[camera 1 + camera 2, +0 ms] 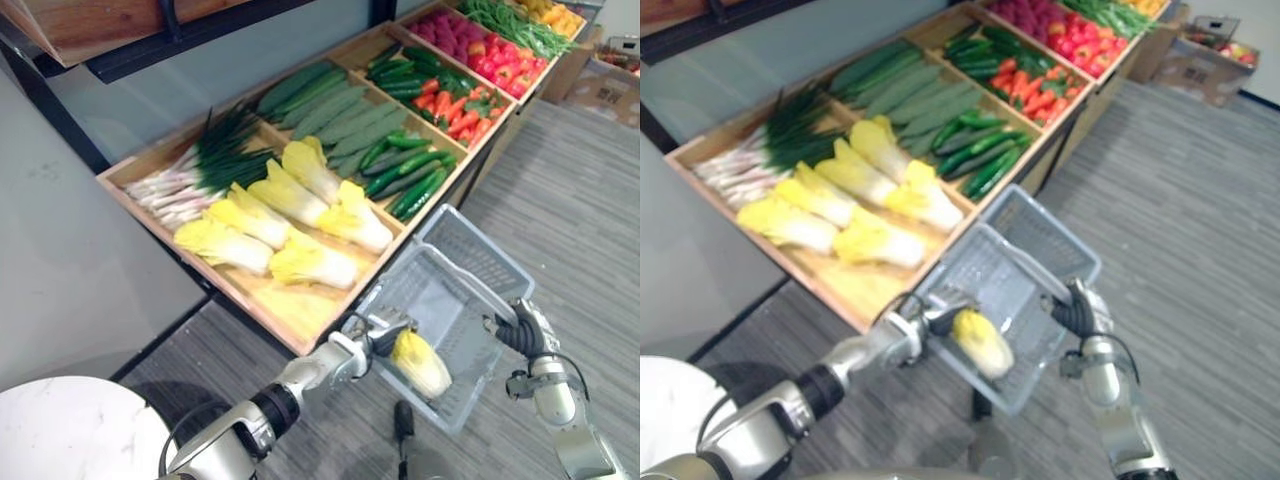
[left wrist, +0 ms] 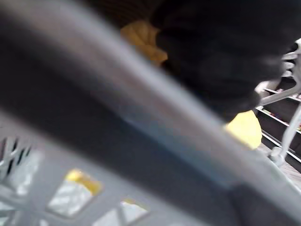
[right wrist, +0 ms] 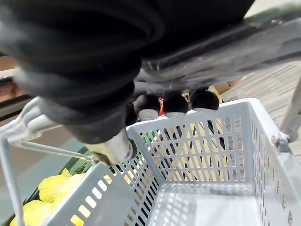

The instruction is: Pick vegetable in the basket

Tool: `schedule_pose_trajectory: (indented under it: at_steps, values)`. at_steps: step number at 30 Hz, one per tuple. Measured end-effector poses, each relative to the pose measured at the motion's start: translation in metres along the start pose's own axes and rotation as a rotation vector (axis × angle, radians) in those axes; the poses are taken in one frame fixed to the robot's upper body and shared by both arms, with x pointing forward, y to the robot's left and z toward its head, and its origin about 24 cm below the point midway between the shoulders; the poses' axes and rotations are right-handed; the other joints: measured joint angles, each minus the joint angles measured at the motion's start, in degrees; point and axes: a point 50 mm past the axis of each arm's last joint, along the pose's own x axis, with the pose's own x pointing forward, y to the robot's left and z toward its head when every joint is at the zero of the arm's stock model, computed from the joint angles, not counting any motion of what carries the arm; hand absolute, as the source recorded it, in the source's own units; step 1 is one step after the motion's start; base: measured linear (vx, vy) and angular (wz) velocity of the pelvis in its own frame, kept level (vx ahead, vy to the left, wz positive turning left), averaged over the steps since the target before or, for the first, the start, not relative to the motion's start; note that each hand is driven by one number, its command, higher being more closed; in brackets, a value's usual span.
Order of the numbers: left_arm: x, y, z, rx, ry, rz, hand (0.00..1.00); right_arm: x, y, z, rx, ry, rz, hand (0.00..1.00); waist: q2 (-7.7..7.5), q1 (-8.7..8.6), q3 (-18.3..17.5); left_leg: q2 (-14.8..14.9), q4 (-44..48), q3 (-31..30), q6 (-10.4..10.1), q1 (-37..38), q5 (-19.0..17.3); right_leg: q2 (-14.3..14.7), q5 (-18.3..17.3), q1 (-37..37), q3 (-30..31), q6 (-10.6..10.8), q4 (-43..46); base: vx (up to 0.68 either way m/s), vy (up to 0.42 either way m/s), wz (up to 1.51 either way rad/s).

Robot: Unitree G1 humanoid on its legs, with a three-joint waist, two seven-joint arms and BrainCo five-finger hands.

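Left robot hand [image 1: 385,333] clutching cabbage [image 1: 421,364] over basket [image 1: 472,250], right wrist view shows right robot hand [image 3: 176,102] curled round handle [image 3: 225,53]

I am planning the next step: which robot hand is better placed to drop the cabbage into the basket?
Left. The left robot hand holds the cabbage over the basket; the right robot hand grips its handle.

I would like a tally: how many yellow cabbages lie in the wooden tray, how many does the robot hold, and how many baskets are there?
Yellow cabbages in the wooden tray: 6
Yellow cabbage held by the left hand at the basket: 1
Grey basket, held by the right hand: 1
Total: 8
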Motion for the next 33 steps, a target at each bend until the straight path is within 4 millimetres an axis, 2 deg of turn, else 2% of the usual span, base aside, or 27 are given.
schedule_pose_trajectory:
  at_steps: [1, 15, 24, 29, 33]
  values:
    - [0.000, 0.000, 0.000, 0.004, 0.001, 0.003, 0.00, 0.000, 0.000, 0.000, 0.000, -0.001, 0.001, 1.00, -0.02, -0.02, 0.01, 0.01, -0.02, -0.02, 0.00, -0.01, 0.00, 0.01, 0.00, 0.00, -0.02, 0.00, 0.00, 0.00, 0.000, 0.00]
    - [0.005, 0.010, 0.000, -0.013, 0.025, 0.061, 0.00, -0.003, 0.003, -0.002, 0.010, 0.016, 0.006, 1.00, -0.46, 0.04, 0.02, 0.07, -0.02, -0.34, 0.06, 0.01, -0.03, -0.03, 0.10, 0.62, -0.23, -0.06, 0.00, 0.00, 0.000, 0.00]
    - [0.003, 0.040, 0.014, -0.018, -0.059, 0.198, 0.00, -0.006, -0.003, -0.014, -0.005, 0.070, -0.024, 1.00, -0.40, 0.23, -0.01, 0.04, 0.00, -0.78, 0.08, -0.07, -0.01, -0.09, 0.12, 0.63, -0.63, -0.03, 0.01, 0.00, 0.000, 0.01]
    - [-0.006, 0.056, 0.036, -0.068, -0.164, 0.295, 0.00, -0.010, 0.003, -0.028, -0.023, 0.130, 0.004, 1.00, -0.27, 0.36, -0.09, -0.21, -0.03, -1.62, 0.13, -0.16, 0.03, -0.41, 0.12, 0.77, -1.31, -0.03, 0.01, 0.02, 0.003, 0.07]
    - [-0.020, 0.070, 0.067, -0.159, -0.309, 0.383, 0.00, -0.015, 0.002, -0.039, -0.038, 0.180, -0.005, 1.00, 0.19, 0.69, -0.37, -0.52, -0.03, -2.06, 0.17, -0.33, 0.05, -0.85, 0.12, 1.05, -1.64, -0.02, 0.01, 0.01, 0.011, 0.05]
